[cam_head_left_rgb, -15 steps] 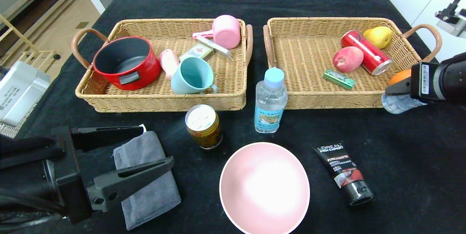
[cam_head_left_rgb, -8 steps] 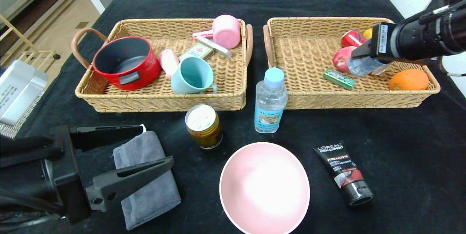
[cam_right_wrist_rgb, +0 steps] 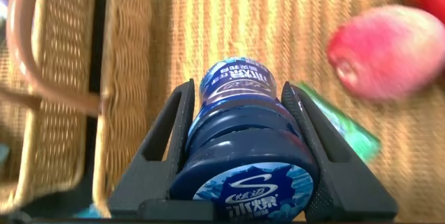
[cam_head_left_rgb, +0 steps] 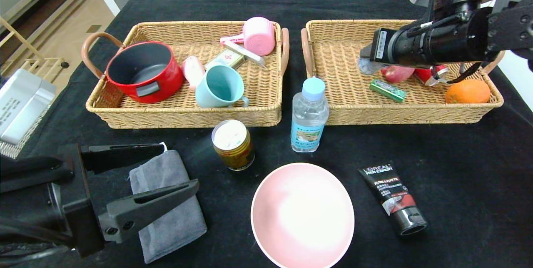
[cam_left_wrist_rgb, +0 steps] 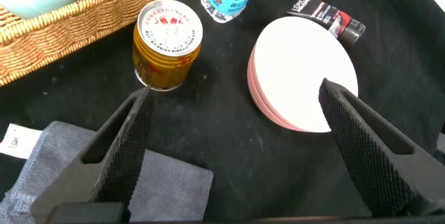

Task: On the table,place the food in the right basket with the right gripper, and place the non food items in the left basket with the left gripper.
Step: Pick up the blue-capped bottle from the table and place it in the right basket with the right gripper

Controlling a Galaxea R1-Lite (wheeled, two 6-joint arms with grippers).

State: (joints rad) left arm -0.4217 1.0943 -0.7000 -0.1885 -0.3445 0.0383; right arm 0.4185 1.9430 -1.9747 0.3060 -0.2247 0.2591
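Over the right basket in the head view, the right end effector carried a small blue jar, well inside the rim at about two o'clock on the desk. At eight o'clock the left end effector sat spread wide and empty over the grey towel.

From the left wrist, only its left finger was over the towel.

From the right wrist, the fingers clamped the jar, long axis along them, wicker floor directly beneath.
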